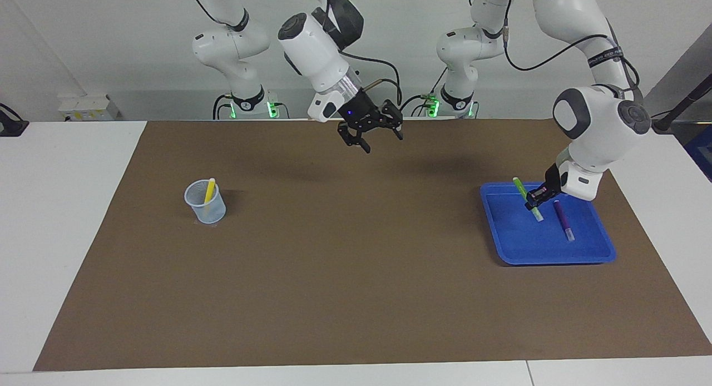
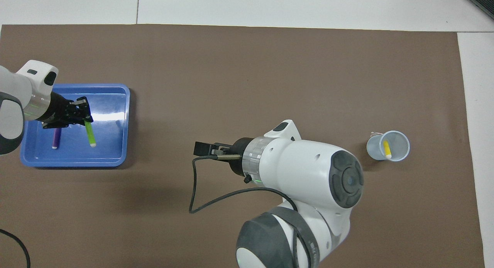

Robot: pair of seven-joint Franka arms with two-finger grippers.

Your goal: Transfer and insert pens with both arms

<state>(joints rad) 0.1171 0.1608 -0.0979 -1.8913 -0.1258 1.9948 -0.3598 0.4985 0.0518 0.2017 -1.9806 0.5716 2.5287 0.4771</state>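
Observation:
My left gripper (image 1: 535,201) (image 2: 85,116) is shut on the lime green pen (image 1: 520,188) (image 2: 90,133). It holds the pen tilted, a little above the blue tray (image 1: 528,250) (image 2: 112,154) at the left arm's end of the table. In the tray, beside the held pen, lies the purple pen (image 1: 563,219) (image 2: 56,138). At the right arm's end a clear cup (image 1: 206,208) (image 2: 397,146) has the yellow pen (image 1: 209,190) (image 2: 387,149) standing in it. Open and holding nothing, my right gripper (image 1: 381,140) (image 2: 201,148) hangs high over the middle of the mat.
A brown mat (image 1: 356,275) covers most of the white table. Two smaller white arm bases with green lights (image 1: 245,102) (image 1: 456,103) stand at the robots' edge. A black cable (image 2: 193,190) loops off the right wrist.

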